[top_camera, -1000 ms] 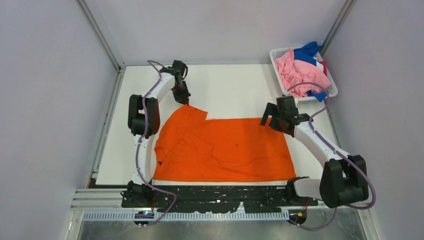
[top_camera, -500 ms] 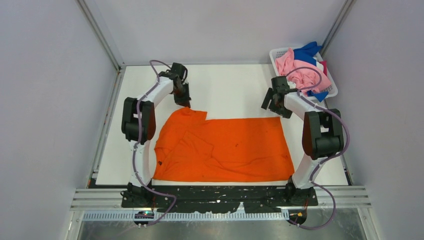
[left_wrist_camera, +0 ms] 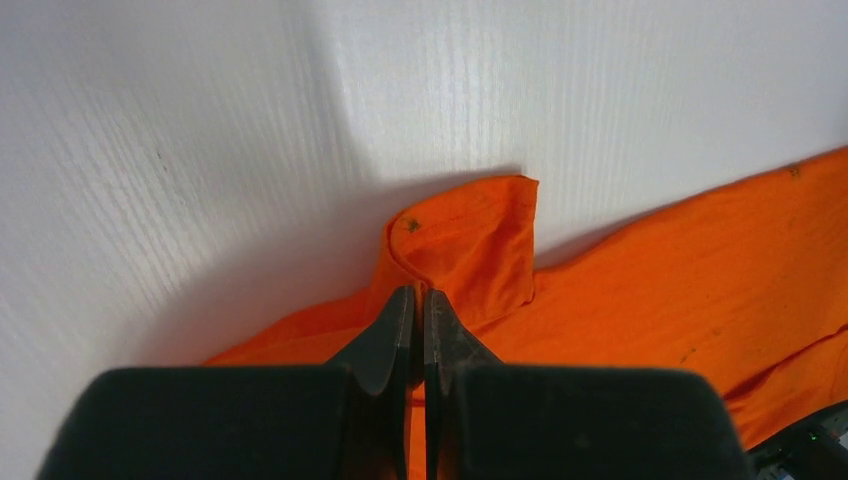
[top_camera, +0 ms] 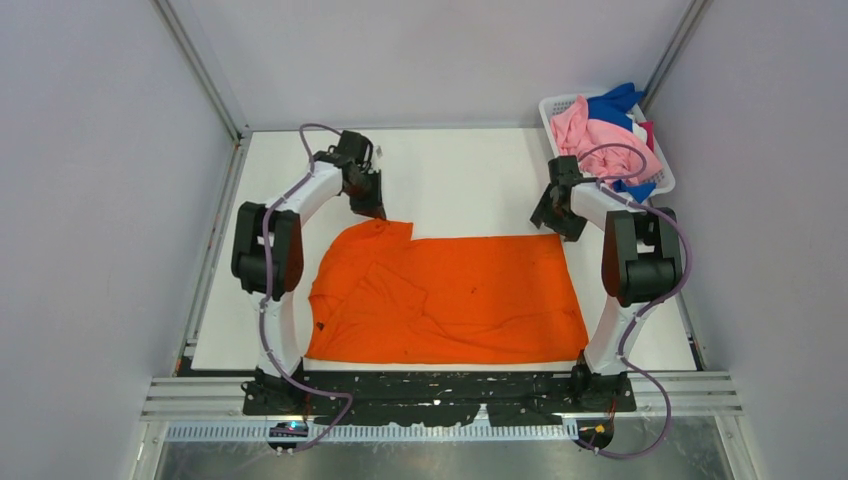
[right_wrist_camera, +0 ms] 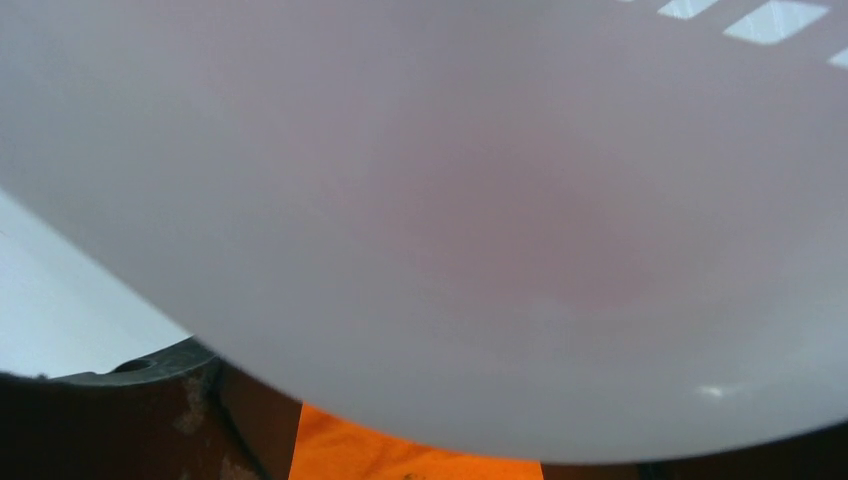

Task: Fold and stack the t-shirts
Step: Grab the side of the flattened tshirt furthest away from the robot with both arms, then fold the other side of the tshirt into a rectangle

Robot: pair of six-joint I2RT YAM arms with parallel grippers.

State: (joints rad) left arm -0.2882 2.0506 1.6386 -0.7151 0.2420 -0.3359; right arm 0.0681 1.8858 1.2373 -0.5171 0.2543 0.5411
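Orange t-shirt [top_camera: 450,295] lies spread mostly flat on the white table [top_camera: 460,180]. It fills the near middle between the two arms, its near hem along the table's front edge, with some wrinkles on the left half. Left gripper [top_camera: 370,207] is at the shirt's far-left corner, on the sleeve [left_wrist_camera: 470,240]. The jaws are pressed together with only a hairline slit between them. In the left wrist view the sleeve edge curls up to the fingertips with a shadow under it, so it looks pinched there (thin fabric, a small bite at most). Right gripper [top_camera: 553,216] sits just past the shirt's far-right corner, between the shirt and the basket [top_camera: 560,100]. Its jaws are open: from above the fingers are spread apart, and its own camera is almost fully filled by a blurred pale surface [right_wrist_camera: 450,200] with a few bright mesh-like openings at the top right. Only a sliver of orange shows at the bottom of that view, and I can't see anything held. The basket is at the far-right corner of the table, with a pink shirt [top_camera: 590,140] heaped on top, a blue shirt [top_camera: 612,102] at the far side and a bit of a magenta shirt [top_camera: 648,130] at the right edge.
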